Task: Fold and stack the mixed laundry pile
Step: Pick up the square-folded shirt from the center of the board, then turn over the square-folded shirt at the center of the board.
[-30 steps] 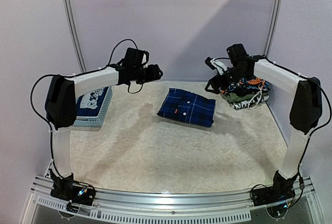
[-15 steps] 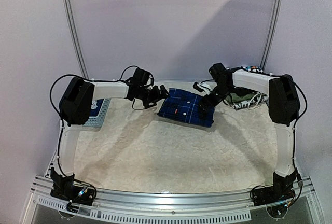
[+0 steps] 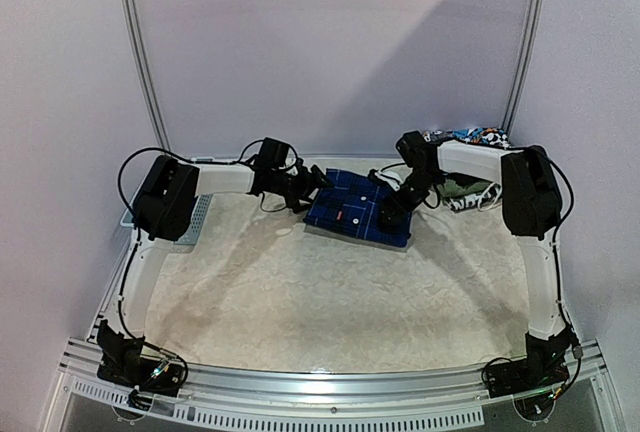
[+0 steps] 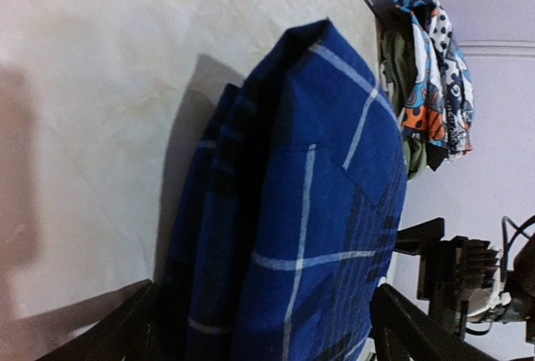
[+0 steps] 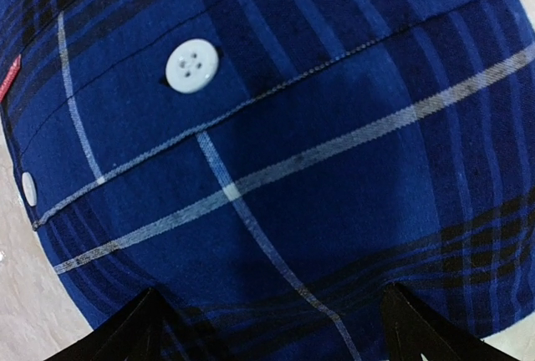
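The cream table (image 3: 300,292) carries a folded blue-and-black plaid shirt (image 3: 350,210) at its far middle. The unsorted laundry pile (image 3: 468,190) sits in the far right corner, well apart from the basket (image 3: 197,217) at far left. The left gripper (image 3: 318,180) stands wide at the shirt's left edge; the right gripper (image 3: 390,214) — also wide — hovers over its right end.

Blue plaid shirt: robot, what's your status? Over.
Both open: left gripper, right gripper, each straddling an end of the folded blue-and-black plaid shirt. Shirt lies flat, not gripped. Nothing in the way.
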Robot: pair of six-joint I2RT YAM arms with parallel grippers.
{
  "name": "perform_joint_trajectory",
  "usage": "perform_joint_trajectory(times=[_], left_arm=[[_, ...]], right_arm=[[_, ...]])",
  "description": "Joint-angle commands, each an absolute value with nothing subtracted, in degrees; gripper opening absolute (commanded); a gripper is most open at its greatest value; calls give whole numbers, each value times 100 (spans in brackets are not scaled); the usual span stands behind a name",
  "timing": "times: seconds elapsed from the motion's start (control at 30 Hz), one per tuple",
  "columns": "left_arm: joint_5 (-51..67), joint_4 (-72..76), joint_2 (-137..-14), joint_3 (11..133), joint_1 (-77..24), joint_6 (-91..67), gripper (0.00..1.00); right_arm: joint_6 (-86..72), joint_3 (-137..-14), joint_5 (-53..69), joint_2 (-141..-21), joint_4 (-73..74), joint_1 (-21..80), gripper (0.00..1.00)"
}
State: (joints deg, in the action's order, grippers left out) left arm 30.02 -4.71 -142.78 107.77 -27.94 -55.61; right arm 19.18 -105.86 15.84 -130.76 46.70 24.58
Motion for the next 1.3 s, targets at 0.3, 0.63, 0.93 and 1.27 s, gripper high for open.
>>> perform_joint_trajectory(times=[0.3, 0.63, 0.93, 1.27], left_arm=[[4502, -1399, -15423, 12005, -2813, -5650, 51], [3734, -1963, -14125, 11347, -2623, -4625, 0], [2324, -5014, -12865, 11759, -2447, -3146, 0], [111, -7431, -12335, 13087, -2180, -2427, 0]], right_arm=[[1969, -10784, 1714, -13478, 4683, 2489, 90], [2085, -10666, 1768, -12807, 5012, 2474, 89], [2081, -9766, 2019, -10810, 5114, 2181, 91], [2241, -9181, 1971, -9977, 5108, 2013, 91]])
